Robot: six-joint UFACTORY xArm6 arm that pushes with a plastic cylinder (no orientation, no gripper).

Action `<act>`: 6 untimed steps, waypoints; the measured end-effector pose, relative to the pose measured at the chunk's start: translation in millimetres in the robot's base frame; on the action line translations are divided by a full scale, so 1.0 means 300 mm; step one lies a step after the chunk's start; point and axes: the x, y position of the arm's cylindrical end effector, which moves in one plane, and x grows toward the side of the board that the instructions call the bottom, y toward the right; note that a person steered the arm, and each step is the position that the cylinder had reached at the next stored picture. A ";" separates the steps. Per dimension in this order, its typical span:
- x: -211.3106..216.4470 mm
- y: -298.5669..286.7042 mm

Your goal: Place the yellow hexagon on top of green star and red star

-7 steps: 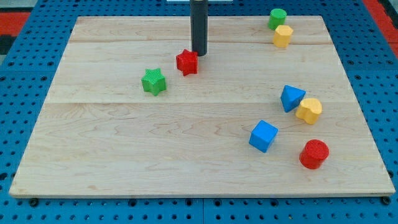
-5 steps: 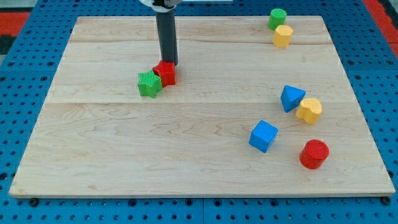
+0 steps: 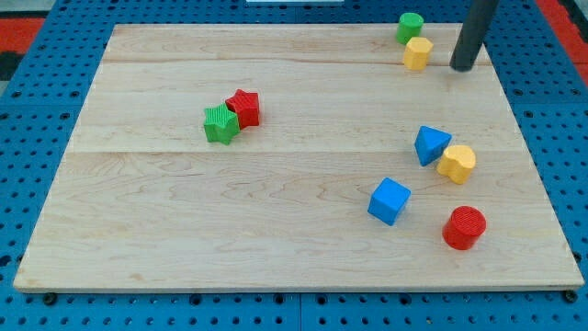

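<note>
1. Beneath everything, the wooden worktop (image 3: 294,221) carries all the blocks; my tip (image 3: 462,68) rests on it near the view's top right corner. The rod has no jaws, so nothing opens or closes and nothing is held: it can only push.
2. Well below my tip, toward the view's bottom, lie a blue cube (image 3: 389,200) and a red cylinder (image 3: 464,227); nearer, a blue triangular block (image 3: 431,144) touches a yellow block (image 3: 457,163) of rounded, uncertain outline.
3. Far to the view's left of my tip, the green star (image 3: 220,124) and the red star (image 3: 243,108) sit touching, the red one up and to the right of the green. Judged from this, the target pair is already assembled.
4. Just to the view's left of my tip, with a small gap, stands the yellow hexagon (image 3: 417,52), touching a green cylinder (image 3: 410,27) above it.
5. Step in hand, as judged: approach to the hexagon. The next move calls for a leftward push from this right-hand side, across the worktop, ending just above the two stars without scattering them or dragging the cylinder along.
</note>
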 end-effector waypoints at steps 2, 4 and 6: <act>-0.009 -0.606; -0.077 -0.558; 0.011 -0.043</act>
